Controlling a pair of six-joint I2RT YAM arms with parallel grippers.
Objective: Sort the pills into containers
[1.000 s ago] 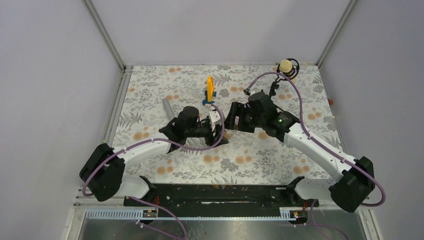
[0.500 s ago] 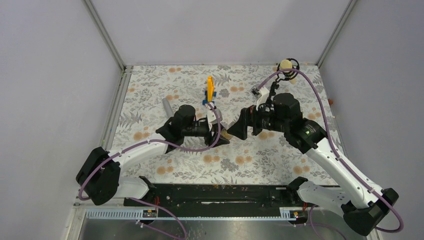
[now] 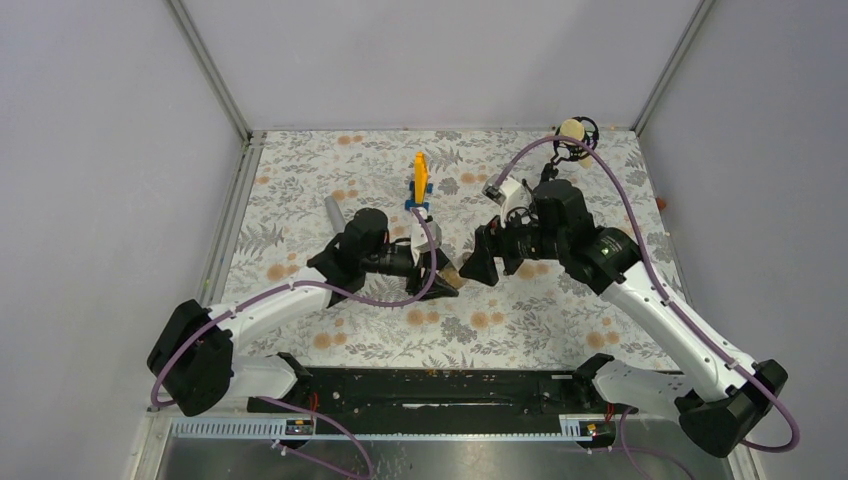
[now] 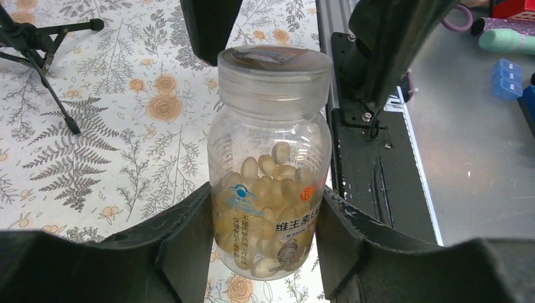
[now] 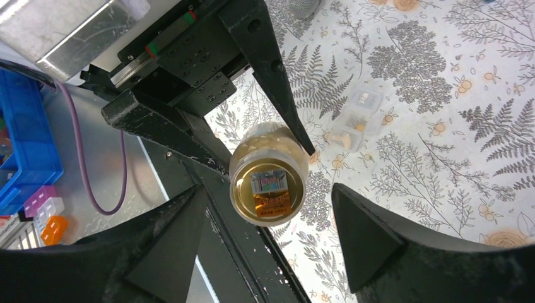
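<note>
My left gripper [image 4: 262,218] pinches the pill bottle [image 4: 271,183], lid [image 4: 274,76] still on. My right gripper [image 5: 268,199] is spread either side of it. The clear container [image 5: 361,117] sits at one o'clock, contents unclear. Sorting seems unstarted.

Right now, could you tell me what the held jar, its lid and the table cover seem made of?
Jar: probably clear glossy plastic; pills show through its wall.
Lid: translucent, frosted-looking plastic; a seal shows dimly through.
Table cover: matte floral-printed sheet; cloth or vinyl, cannot tell.
</note>
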